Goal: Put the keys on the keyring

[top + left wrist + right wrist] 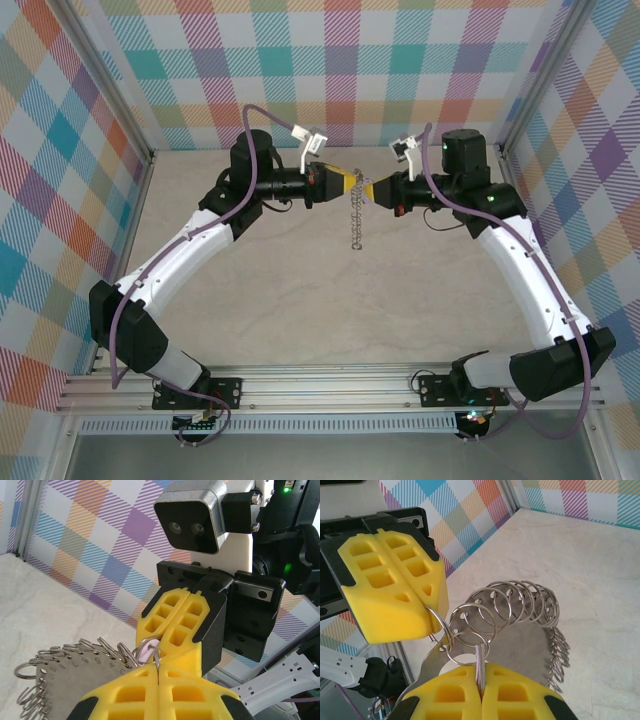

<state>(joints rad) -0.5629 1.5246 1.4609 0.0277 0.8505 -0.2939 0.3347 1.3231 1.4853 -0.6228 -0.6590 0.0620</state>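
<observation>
Both grippers meet tip to tip above the table's middle. My left gripper (352,186) (159,672) is shut on the edge of a silver ring (156,652) (440,626) of the keyring (355,225). The keyring is a flat metal plate (65,672) (520,645) rimmed with several split rings, and it hangs below the grippers. My right gripper (366,190) (480,674) is shut on the key (479,659). The key's lilac head (146,653) shows at the tips, inside the silver ring. A small ring (467,650) loops around the key just above my right jaws.
Beige tabletop (300,290) lies beneath the arms. Checked walls (340,70) stand at the back and both sides. An aluminium rail (320,385) with the arm bases runs along the near edge.
</observation>
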